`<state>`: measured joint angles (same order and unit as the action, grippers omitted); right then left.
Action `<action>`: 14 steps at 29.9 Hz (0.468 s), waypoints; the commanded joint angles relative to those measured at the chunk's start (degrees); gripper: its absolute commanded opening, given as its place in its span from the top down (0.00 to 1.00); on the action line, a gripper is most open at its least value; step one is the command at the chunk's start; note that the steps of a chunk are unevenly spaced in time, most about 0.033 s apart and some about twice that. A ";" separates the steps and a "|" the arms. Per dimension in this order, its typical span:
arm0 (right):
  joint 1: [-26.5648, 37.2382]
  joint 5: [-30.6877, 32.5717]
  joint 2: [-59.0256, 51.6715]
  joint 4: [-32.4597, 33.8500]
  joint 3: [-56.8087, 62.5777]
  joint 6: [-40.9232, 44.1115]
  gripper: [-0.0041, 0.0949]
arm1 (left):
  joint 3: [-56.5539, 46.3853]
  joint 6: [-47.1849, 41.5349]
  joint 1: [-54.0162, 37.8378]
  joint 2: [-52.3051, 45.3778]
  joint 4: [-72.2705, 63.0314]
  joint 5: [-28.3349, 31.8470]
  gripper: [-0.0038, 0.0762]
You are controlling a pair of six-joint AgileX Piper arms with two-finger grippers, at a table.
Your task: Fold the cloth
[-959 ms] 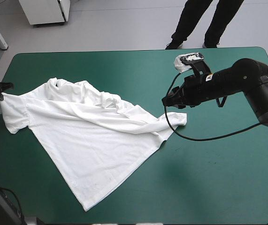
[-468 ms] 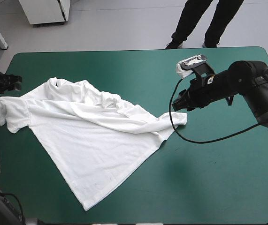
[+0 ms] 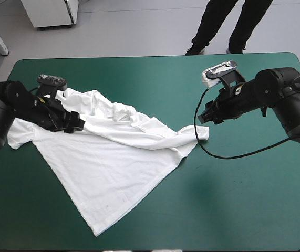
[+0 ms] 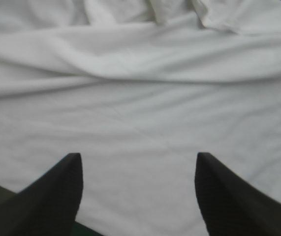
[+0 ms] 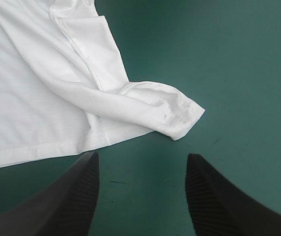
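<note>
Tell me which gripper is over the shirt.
The left gripper: it is open over the white T-shirt; the right gripper is over bare teal-green cover.

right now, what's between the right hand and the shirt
Only bare teal-green cover: the right wrist view shows a strip of it between the open right hand and the bunched end of the shirt just ahead.

Your work surface: the table (image 3: 139, 57)
You see its teal-green cover (image 3: 255, 199) lying smooth and flat, its two far corners rounded.
</note>
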<state>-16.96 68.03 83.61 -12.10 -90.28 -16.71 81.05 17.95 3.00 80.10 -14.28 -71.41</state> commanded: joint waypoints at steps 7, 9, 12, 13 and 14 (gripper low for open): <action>-0.09 -1.28 -1.82 -1.72 -1.23 0.03 0.44 | -18.68 -7.89 9.36 -20.63 0.36 -2.41 0.35; -0.09 -0.88 -1.82 -1.70 -1.23 0.03 0.44 | -22.83 -9.69 11.74 -24.62 -0.01 -2.52 0.35; -0.09 -0.79 -1.82 -1.74 -1.23 0.13 0.44 | -28.87 -12.76 16.17 -28.67 -0.03 -2.52 0.35; -0.09 -0.75 -1.82 -1.74 -1.23 0.26 0.44 | -30.59 -14.21 18.15 -29.57 -0.03 -2.52 0.35; -0.09 -0.75 -1.82 -1.86 -1.23 0.27 0.44 | -32.17 -14.97 19.76 -29.70 0.06 -2.52 0.35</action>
<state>-16.96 68.90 83.61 -12.72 -90.22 -16.55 51.49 6.31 18.93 52.50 -13.03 -71.49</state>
